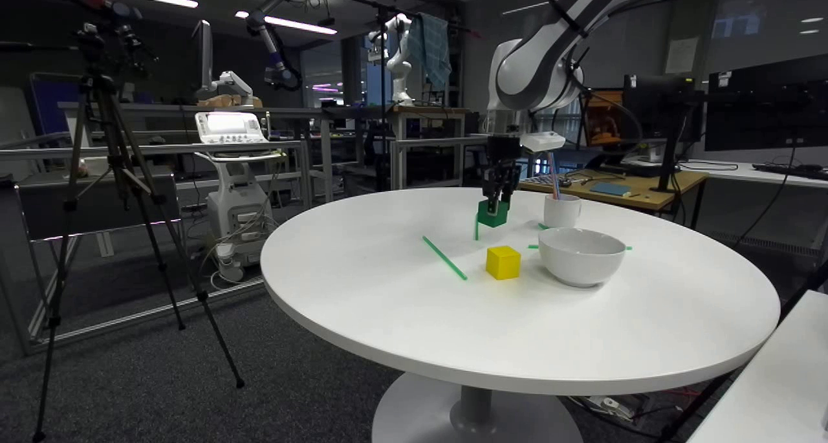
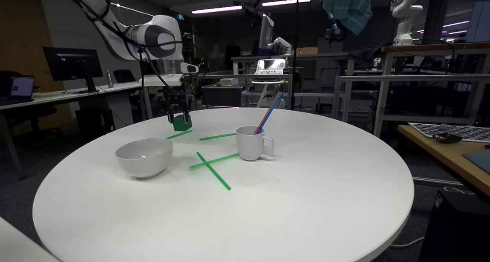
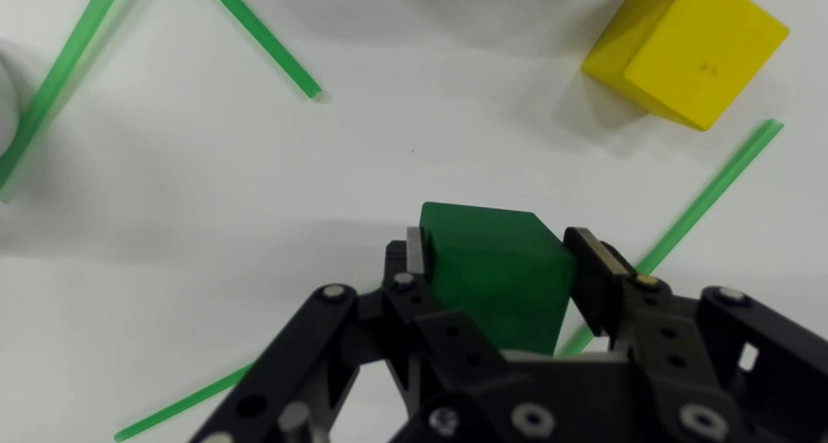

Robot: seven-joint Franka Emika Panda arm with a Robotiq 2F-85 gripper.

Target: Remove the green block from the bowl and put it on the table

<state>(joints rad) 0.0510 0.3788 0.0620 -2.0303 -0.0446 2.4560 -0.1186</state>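
The green block (image 1: 497, 222) is between the fingers of my gripper (image 1: 497, 205), behind the yellow block in that exterior view. It also shows in an exterior view (image 2: 180, 125) beyond the bowl. In the wrist view the green block (image 3: 498, 262) is tilted between the two fingertips (image 3: 495, 252), which touch its sides. It seems to hang a little above the white table (image 1: 388, 313); the exact gap is hard to tell. The white bowl (image 1: 582, 262) stands upright, apart from the block, and also shows in an exterior view (image 2: 143, 160). Its inside is only partly visible.
A yellow block (image 1: 503, 262) lies near the bowl, also in the wrist view (image 3: 705, 55). A white cup (image 2: 250, 143) holds blue and red sticks (image 2: 270, 113). Several thin green sticks (image 1: 444, 257) lie scattered, some under and around the gripper (image 3: 711, 191).
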